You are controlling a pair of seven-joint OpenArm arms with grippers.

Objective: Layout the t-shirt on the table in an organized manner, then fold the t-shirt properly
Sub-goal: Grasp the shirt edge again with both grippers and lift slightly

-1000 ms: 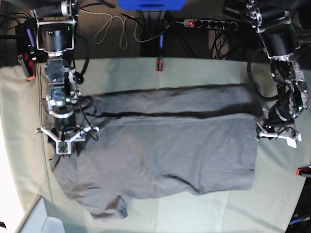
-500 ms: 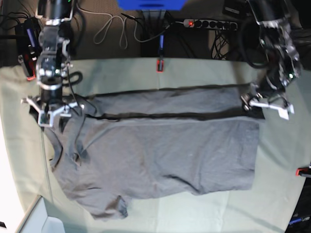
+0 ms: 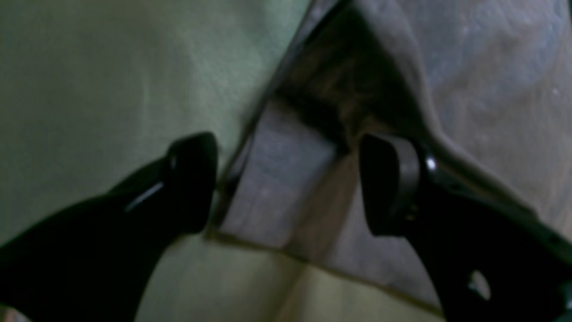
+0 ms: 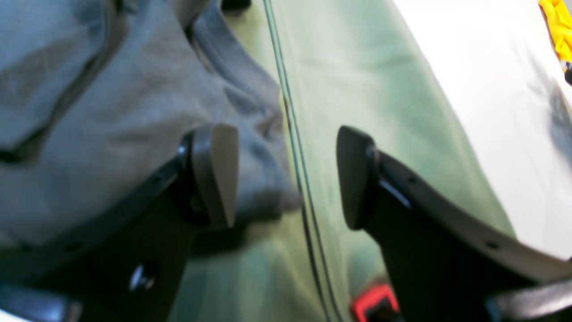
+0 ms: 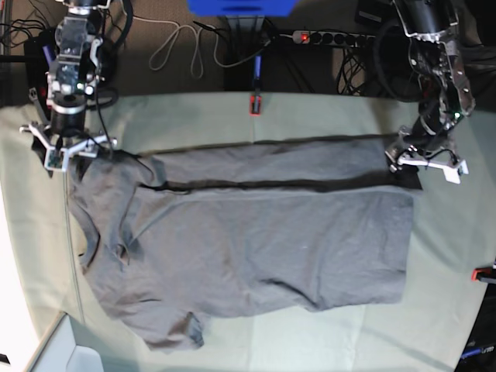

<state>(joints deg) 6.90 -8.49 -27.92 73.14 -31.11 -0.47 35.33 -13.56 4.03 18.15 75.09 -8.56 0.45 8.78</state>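
I'm seeing the left gripper [image 3: 286,183] standing wide apart, straddling the hem corner of the t-shirt [image 3: 277,188] without pinching it; one finger is sitting on the mint cloth, the other over grey fabric. The right gripper [image 4: 286,174] is also spread with nothing between its pads, one finger [image 4: 214,174] resting against the bunched shoulder fabric, the other over bare table [image 4: 357,89].

In the base view the t-shirt [image 5: 263,240] is lying across the middle of the table [image 5: 325,112], its long axis running three to nine o'clock: hem toward three, neck and sleeves toward nine. A band along twelve o'clock is folded over. The left gripper [image 5: 425,160] is hovering at the two o'clock corner, the right gripper [image 5: 66,149] at ten.

My worry: the nine o'clock end is lying rumpled, with one sleeve splayed toward seven o'clock. If I'm closing on the hem corner with a finger catching the table cover too, I'd be dragging both cloths. Pulling unevenly from the two corners would likely be skewing the folded band.
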